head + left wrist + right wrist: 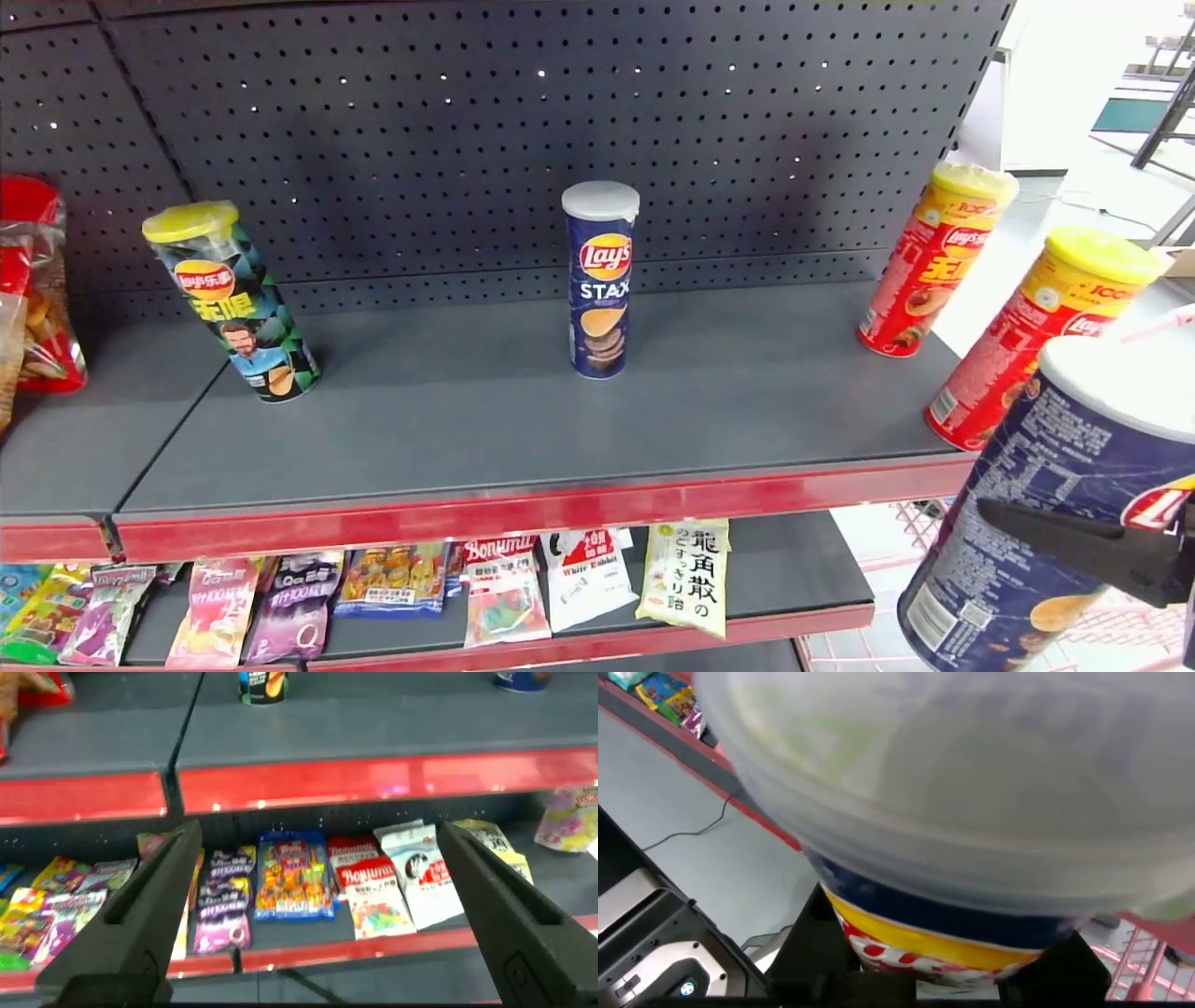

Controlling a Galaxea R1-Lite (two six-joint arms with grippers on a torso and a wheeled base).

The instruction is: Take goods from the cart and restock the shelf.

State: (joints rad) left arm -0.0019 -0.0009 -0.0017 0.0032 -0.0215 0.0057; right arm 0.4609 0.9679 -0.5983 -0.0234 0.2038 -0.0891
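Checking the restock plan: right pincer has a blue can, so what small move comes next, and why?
Probably swing the held can left over the shelf, toward the bare stretch between the standing blue can and the red cans. The right pincer grips it off the shelf's right end.

Not a lot of the bot itself to look at, honestly. The left gripper (318, 831) is two long fingers (140, 915), flat slabs of matte black plastic, wide at the base and tapering toward the tips, with a stepped ridge along the upper edge. There's a small round recess low on one, maybe a screw hole, hard to tell. The right gripper (1046, 532) looks like the same stuff: dull black, its finger a slim pointed wedge, chunkier and blockier back at the base.
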